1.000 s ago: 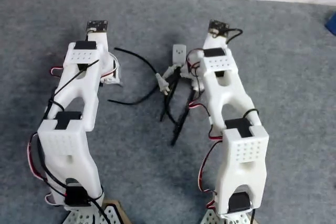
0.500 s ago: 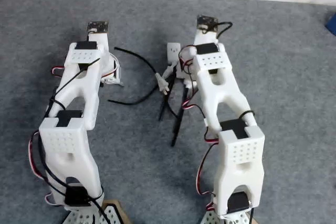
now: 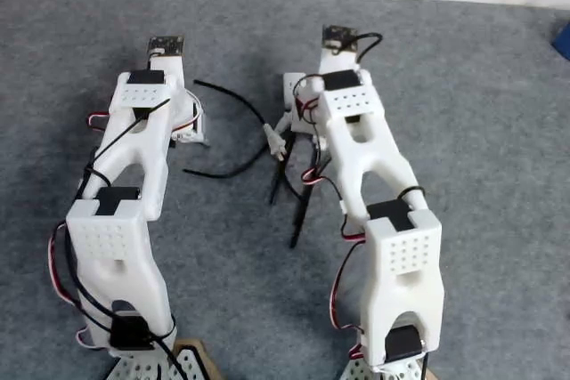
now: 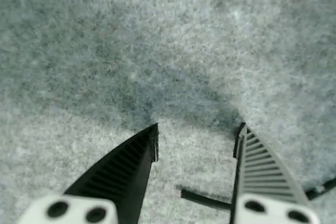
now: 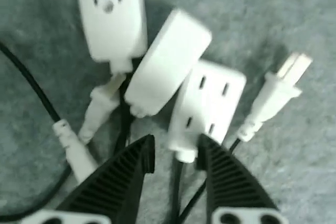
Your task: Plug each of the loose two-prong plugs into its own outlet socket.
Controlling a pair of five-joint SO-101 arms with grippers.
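Sockets partly hidden beneath right arm, right tool parted over them, left tool parted — cord cropped.

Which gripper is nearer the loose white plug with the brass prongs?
Right. The right gripper hangs open over the outlet blocks, just beside the white plug. The left gripper is open over grey carpet by a black cable.
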